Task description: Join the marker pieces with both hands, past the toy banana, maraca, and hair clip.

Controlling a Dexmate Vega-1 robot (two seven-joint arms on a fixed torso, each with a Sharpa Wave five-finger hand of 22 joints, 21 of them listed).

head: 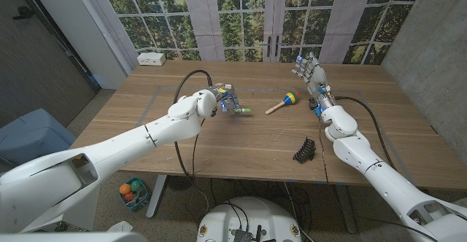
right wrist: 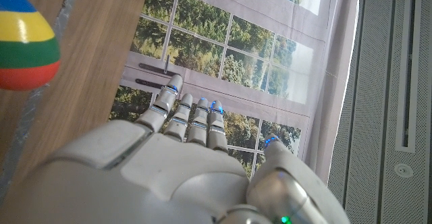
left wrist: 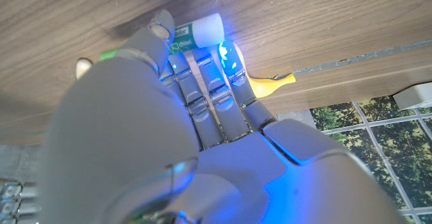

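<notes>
Wooden table (head: 241,143) under both my arms. My left hand (head: 222,100) sits near the middle of the table, a little toward the far edge, fingers curled down around a marker piece (left wrist: 197,32); my left wrist view shows its white end and green-printed barrel poking out from under my fingertips against the wood. I judge it held, though how firmly I cannot tell. A thin green tip (head: 244,111) sticks out of that hand toward the maraca (head: 281,103), which lies just beyond, its striped ball head toward the far edge. The toy banana (left wrist: 270,84) lies close by my left fingers. The black hair clip (head: 304,149) rests nearer the front edge, toward my right.

My right hand (head: 308,71) is raised near the far edge, fingers spread and holding nothing. I cannot see a second marker piece.

To do this step well, I would firm up the left grip first and lift the piece straight up, clear of the banana. Then I would bring the right hand low over the maraca without brushing it, and line the pieces up end to end before pressing.
</notes>
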